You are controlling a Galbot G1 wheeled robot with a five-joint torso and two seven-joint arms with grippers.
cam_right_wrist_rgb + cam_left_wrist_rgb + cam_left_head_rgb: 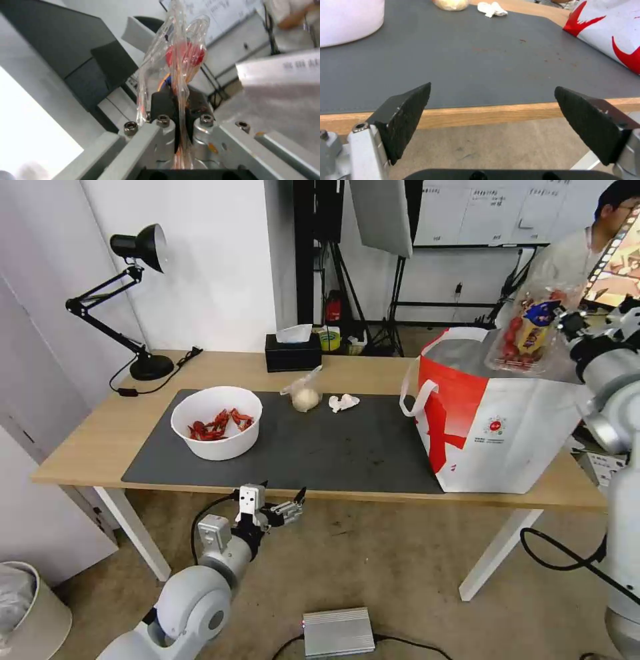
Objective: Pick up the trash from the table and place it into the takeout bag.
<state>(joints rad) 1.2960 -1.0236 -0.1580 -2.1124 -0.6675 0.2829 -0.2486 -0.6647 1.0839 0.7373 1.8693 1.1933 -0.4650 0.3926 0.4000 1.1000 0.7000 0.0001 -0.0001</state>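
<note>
White walls and a dark light-stand back a long light-wood table (87,440) on white legs, topped by one large dark grey mat (347,447) of smooth, faintly speckled finish.

At the table's right end stands the takeout bag (513,440), a stiff white tote with red panels, silvery foil lining, a small round red logo and a white loop handle; its far side is cut off behind the right arm. Above its open mouth the right gripper (563,323) has its black pads pressed together on the edge of the clear plastic hinged tray (530,337), which hangs tilted over the foil. Red scraps and something blue and yellow show through the plastic, but what they are is hard to make out.

Three pieces of trash lie on the mat: a round white bowl (217,421) of red crayfish shells at left, a knotted clear bag (305,395) holding a pale rounded lump, and just beside it a crumpled white tissue (343,403).

Below the near table edge the left gripper (293,507) hangs with its two wedge-shaped, rough black pads (408,117) spread wide, gripping nothing.
</note>
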